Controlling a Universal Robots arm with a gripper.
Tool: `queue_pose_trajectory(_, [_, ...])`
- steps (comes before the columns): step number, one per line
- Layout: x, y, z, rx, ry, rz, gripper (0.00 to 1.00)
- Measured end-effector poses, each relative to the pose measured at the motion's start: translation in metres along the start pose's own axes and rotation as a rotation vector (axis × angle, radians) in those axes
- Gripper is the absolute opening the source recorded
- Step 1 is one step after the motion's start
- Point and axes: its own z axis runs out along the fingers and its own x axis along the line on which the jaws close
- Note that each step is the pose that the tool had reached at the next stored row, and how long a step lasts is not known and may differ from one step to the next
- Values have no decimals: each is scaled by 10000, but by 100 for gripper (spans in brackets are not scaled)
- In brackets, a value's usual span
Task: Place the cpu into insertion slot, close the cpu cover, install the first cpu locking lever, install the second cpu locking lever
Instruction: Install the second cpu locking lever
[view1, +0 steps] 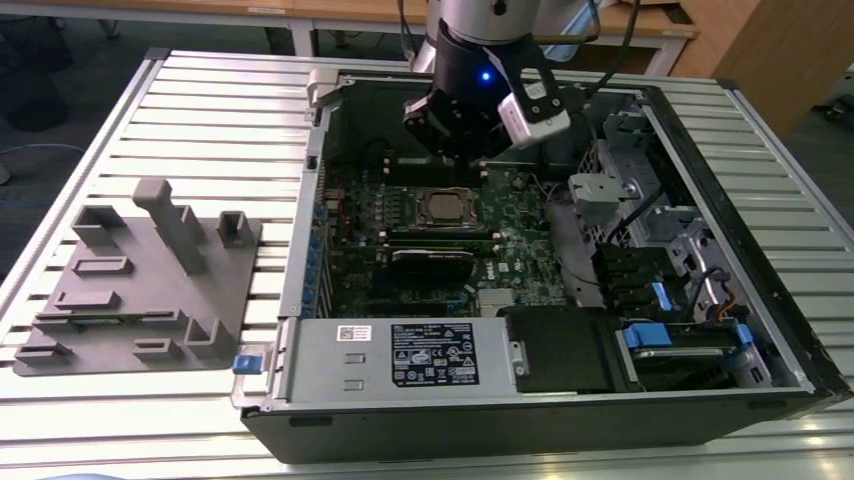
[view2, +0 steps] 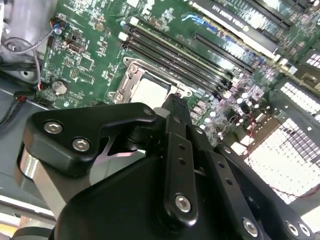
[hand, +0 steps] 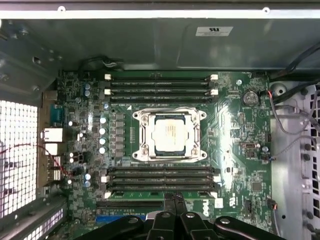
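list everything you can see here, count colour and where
computer case: one, black, lying open on the table
table: one, silver slatted, under everything
green circuit board: one, green, inside the case
cpu: one, silvery, seated in the socket mid-board
cpu cover: one, silver frame, around the cpu
memory slots: several, black, in rows on two opposite sides of the cpu
power supply: one, silver with a black label, at the case's near edge
grey fixture: one, grey, on the table at the exterior view's left
gripper: one, black, above the board
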Motion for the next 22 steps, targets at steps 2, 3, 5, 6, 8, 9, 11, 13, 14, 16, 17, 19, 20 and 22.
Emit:
queue_pose_trajectory(2, [1,10,36,-3,-1,0,11])
queue_pose_trajectory(3, [1,11,54,-2,-1,-2,11])
queue_pose_trajectory(5, [2,10,89,-1,0,0,11])
queue_pose_trajectory(6, [3,9,107,-1,0,0,11])
queue_pose_trajectory(8, [3,7,144,0,1,-1,11])
queue_pose_trajectory(9, [4,6,163,-2,0,0,11])
queue_pose_trajectory(11, [4,6,172,0,0,1,11])
queue_pose_trajectory(13, [5,22,174,1,-1,3,11])
queue_pose_trajectory(14, [5,39,177,0,0,2,11])
queue_pose_trajectory(16, [6,91,184,1,0,1,11])
queue_pose_trajectory(17, [7,116,189,1,0,1,11])
queue_pose_trajectory(19, [8,161,201,-1,-1,1,11])
queue_pose_trajectory(20, [8,177,207,-2,-1,1,11])
queue_pose_trajectory(22, [9,197,233,0,0,1,11])
